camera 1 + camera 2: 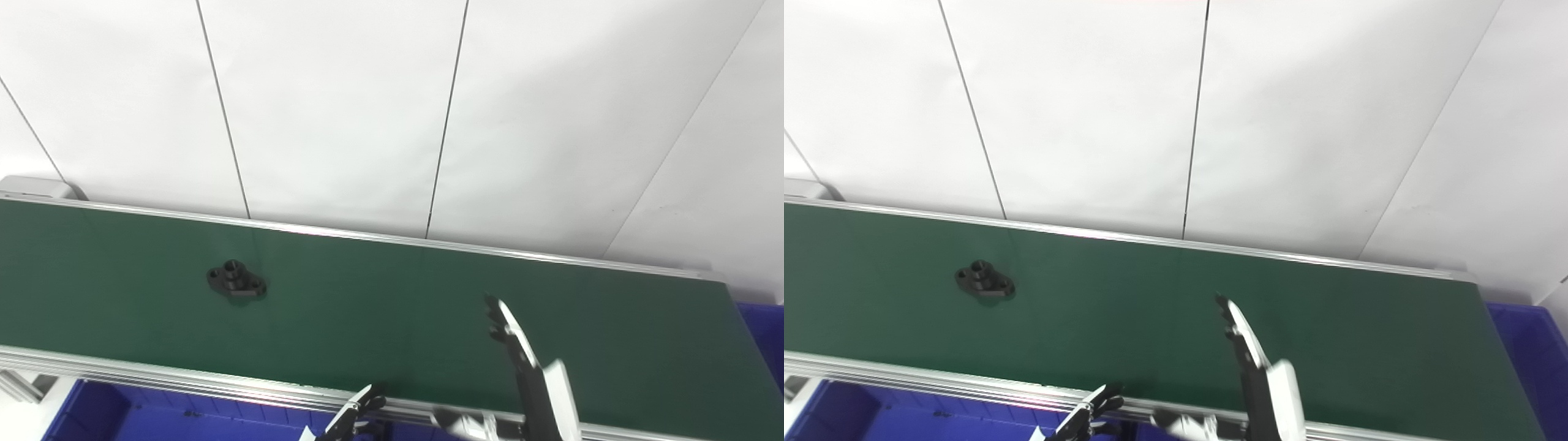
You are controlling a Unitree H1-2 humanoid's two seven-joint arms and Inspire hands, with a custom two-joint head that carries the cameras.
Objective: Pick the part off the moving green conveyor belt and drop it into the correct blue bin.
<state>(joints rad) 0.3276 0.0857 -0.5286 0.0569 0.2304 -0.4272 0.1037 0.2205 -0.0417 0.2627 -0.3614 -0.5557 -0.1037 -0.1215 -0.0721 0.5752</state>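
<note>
Right hand [520, 349] is reaching up over the near half of the green conveyor belt [392, 306], fingers extended and held edge-on to the camera, holding nothing, touching nothing visible; black fingers [499, 318] with a white shell further back toward the wrist. Left hand [358, 410] is only poking in at the bottom edge, at the belt's near aluminium rail [184, 376]; just black fingertips and a bit of silver linkage are showing, so can't tell whether it's spread or closed. The part [236, 280] is sitting on the belt left of centre, well apart from both hands: matte black, oval flange with a raised round hub in the middle and a hole at each end, lying flat. Belt is looking smooth, matte dark green, framed by ribbed silver rails front and back. Blue plastic bin [122, 416] is showing below the near rail at lower left, another blue bin [1528, 343] past the belt's right end. White panel wall [343, 104] with thin dark seams is standing behind.
</note>
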